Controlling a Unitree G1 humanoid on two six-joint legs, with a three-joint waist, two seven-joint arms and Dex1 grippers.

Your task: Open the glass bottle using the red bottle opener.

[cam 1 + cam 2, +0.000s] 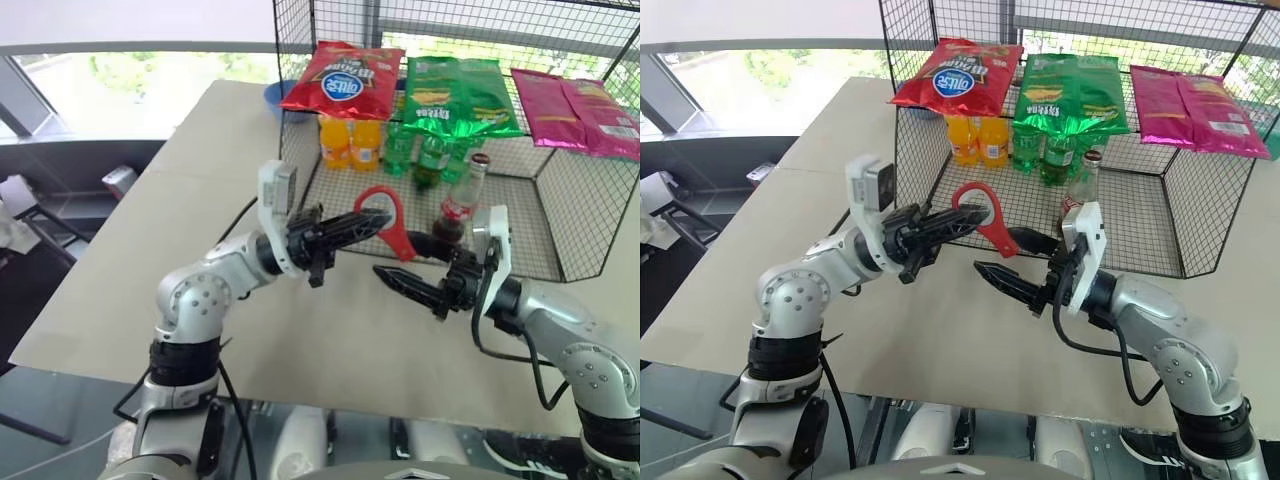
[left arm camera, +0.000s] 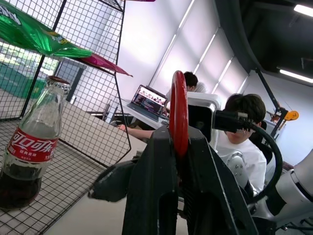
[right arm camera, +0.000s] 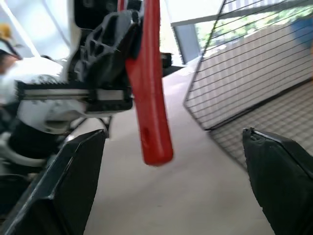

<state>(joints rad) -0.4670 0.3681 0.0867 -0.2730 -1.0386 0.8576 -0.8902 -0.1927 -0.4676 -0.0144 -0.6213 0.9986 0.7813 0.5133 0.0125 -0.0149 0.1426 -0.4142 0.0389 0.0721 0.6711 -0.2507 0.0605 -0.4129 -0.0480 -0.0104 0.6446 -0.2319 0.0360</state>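
Left gripper (image 1: 352, 224) clamped shut on red bottle opener (image 1: 388, 222), loop head held up, handle hanging free, seemingly offered for handover. Right gripper (image 1: 415, 266) spread wide, empty, fingers either side of dangling handle, not touching. Glass bottle (image 1: 459, 206) stood upright, capped, inside wire basket (image 1: 560, 215), just behind right gripper.

Left fingers (image 1: 372, 222) pinch red opener (image 1: 387, 217) — aloft.

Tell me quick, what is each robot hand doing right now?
Left gripper: shut on the red bottle opener, held up in the air.
Right gripper: open, holding nothing, its fingers spread just by the opener's handle.
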